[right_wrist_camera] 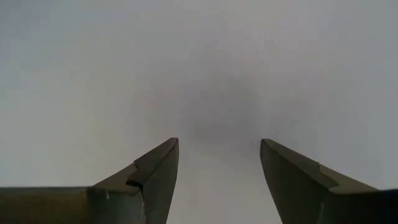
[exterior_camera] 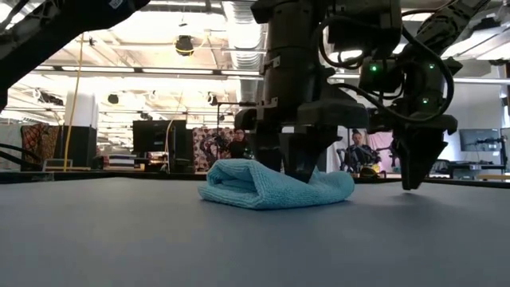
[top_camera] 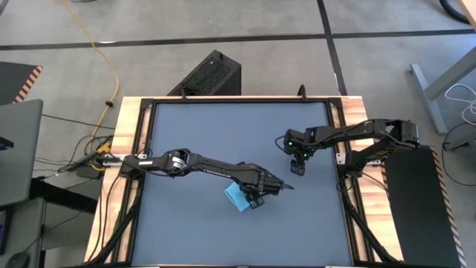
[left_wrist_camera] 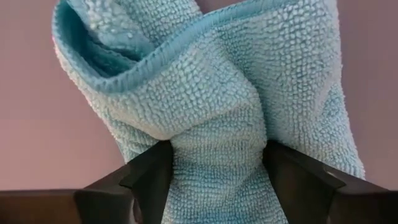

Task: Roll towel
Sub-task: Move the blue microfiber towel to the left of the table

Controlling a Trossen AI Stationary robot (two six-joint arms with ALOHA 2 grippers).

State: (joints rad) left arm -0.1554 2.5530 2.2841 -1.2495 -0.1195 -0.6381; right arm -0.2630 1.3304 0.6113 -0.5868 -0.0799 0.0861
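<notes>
Left tool (left_wrist_camera: 214, 180) closing on my half-rolled towel (left_wrist_camera: 217, 106); right tool (right_wrist_camera: 217, 180) released, idle. Bunched pinch could unroll it.

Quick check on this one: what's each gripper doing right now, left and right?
Left gripper: closing on the towel, still open around a bunched part of it.
Right gripper: open, holding nothing, above bare tabletop away from the towel.

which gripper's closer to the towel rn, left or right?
Left. The left gripper has its jaws closing on the towel near the table's middle. The right gripper hangs apart from it with jaws open, toward the right side, holding nothing.
</notes>
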